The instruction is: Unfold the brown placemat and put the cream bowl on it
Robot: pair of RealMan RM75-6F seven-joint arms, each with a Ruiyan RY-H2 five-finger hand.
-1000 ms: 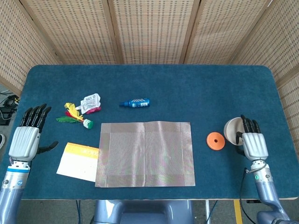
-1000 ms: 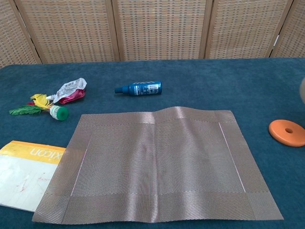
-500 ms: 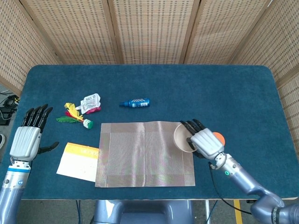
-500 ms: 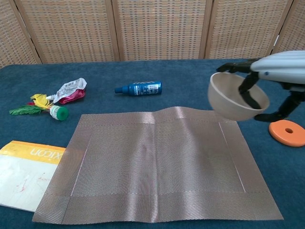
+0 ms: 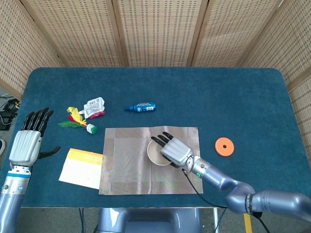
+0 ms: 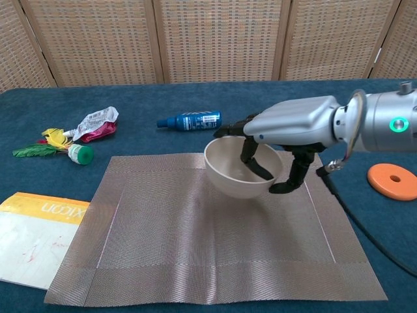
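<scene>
The brown placemat lies unfolded and flat on the blue table near its front edge. My right hand grips the cream bowl by its rim, fingers inside and thumb outside. The bowl is upright over the middle of the mat, low above it or just touching; which one is unclear. My left hand hovers at the table's left edge with fingers spread and holds nothing. It does not show in the chest view.
An orange ring lies right of the mat. A blue bottle lies behind it. A crumpled packet and a feathered shuttlecock lie at the back left. A yellow-and-white booklet touches the mat's left edge.
My right hand has carried the bowl leftward from the table's right side to over the mat's middle and lowered it. The left hand has stayed put.
</scene>
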